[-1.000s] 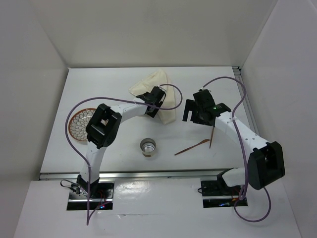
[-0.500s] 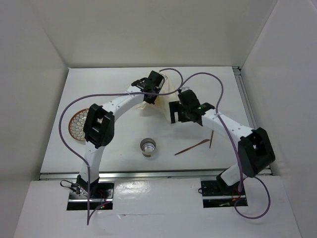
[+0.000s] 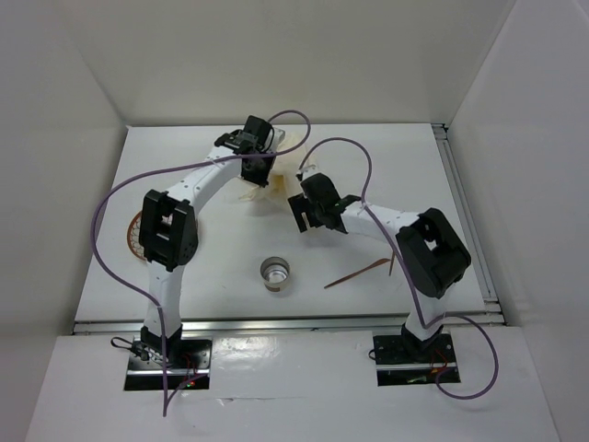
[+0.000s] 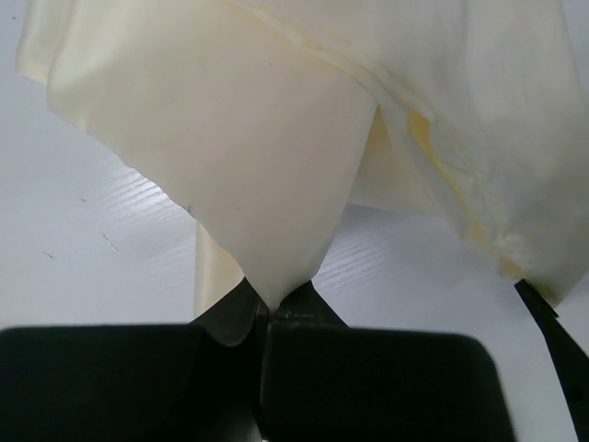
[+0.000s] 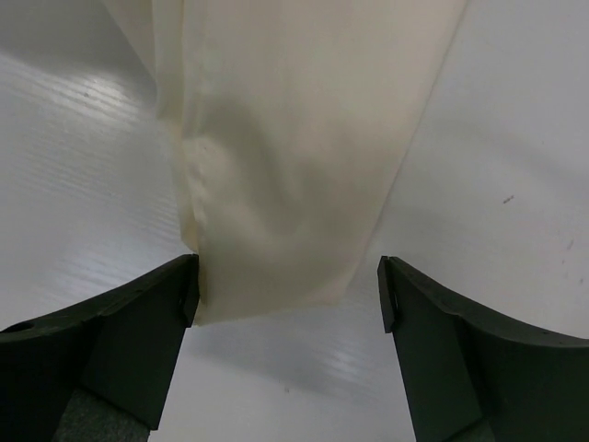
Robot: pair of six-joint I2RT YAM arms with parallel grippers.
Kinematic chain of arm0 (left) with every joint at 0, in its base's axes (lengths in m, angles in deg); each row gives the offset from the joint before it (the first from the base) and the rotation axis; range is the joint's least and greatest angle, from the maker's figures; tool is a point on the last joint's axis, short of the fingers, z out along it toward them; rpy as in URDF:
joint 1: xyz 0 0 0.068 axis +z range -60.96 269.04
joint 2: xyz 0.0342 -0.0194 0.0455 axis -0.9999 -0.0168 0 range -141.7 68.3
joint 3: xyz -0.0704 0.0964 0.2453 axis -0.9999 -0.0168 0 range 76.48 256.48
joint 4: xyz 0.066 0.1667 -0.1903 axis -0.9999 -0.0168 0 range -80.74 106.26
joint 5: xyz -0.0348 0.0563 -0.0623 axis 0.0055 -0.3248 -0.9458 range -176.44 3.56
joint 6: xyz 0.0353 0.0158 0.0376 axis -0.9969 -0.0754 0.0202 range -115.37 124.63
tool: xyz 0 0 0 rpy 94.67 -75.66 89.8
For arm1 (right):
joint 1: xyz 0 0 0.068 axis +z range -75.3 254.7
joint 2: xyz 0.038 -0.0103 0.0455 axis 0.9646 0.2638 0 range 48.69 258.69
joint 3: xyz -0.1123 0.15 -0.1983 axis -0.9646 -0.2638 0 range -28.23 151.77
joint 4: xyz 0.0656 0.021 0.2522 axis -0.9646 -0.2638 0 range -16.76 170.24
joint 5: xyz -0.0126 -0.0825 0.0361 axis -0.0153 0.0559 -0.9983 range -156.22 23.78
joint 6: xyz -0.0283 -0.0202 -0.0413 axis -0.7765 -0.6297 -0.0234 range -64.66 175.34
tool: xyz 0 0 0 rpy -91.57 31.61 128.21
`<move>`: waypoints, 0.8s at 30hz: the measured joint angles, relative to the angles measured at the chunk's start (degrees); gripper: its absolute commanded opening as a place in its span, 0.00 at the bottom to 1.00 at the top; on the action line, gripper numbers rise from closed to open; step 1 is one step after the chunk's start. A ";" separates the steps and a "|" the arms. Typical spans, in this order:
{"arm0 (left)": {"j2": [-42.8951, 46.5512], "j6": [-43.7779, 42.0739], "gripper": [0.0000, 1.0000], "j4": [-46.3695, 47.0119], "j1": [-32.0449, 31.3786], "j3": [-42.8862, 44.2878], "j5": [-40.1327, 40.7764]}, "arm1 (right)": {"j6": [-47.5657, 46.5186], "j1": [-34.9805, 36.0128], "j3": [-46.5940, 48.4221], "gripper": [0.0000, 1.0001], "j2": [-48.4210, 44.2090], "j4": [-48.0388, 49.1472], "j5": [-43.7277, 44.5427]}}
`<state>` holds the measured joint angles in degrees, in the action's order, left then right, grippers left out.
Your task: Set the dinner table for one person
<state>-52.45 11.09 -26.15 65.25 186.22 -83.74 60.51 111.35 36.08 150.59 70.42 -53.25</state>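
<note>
The dinner table (image 3: 414,184) is the white tabletop. A cream cloth (image 3: 276,180) hangs bunched between the two arms at the far middle. My left gripper (image 3: 258,170) is shut on a corner of the cloth (image 4: 276,138), pinched at the jaw tips (image 4: 273,311). My right gripper (image 3: 296,204) is open. In the right wrist view a hanging end of the cloth (image 5: 294,138) sits between its spread fingers (image 5: 138,322), with the gripper (image 5: 287,295) around that end and its left finger touching the cloth's edge.
A metal cup (image 3: 275,273) stands in the near middle. Brown utensils (image 3: 363,270) lie to its right. A patterned plate (image 3: 136,230) is at the left, partly behind the left arm. A metal rail (image 3: 276,324) runs along the near edge.
The left gripper shut on the cloth's corner and lifted it, bunching the cloth. The right arm swung left to the cloth's hanging end, its jaws narrowing slightly.
</note>
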 measured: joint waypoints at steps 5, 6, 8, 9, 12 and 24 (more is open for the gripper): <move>0.26 0.09 0.00 -0.02 0.26 0.00 -1.73 | 1.05 1.46 0.68 0.95 0.96 1.31 0.15; 0.35 0.11 0.00 -0.02 0.26 0.00 -1.95 | 1.40 2.05 0.68 0.96 0.85 1.49 0.20; 0.55 0.13 0.00 -0.04 0.26 0.00 -2.21 | 1.97 3.76 0.57 0.99 0.46 1.57 0.48; 0.61 0.17 0.00 -0.04 0.24 0.00 -2.36 | 2.16 4.55 0.55 0.99 0.33 1.62 0.72; 0.72 0.74 0.00 0.00 0.24 -0.11 -2.97 | 2.71 7.17 0.90 0.97 0.87 1.27 4.07; 1.51 1.36 0.00 -0.24 0.24 -1.09 -3.93 | 6.91 8.98 8.07 0.00 11.78 -4.11 22.45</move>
<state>-50.94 12.45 -26.40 65.49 185.12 -87.68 67.42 120.33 44.15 162.38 66.31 -30.80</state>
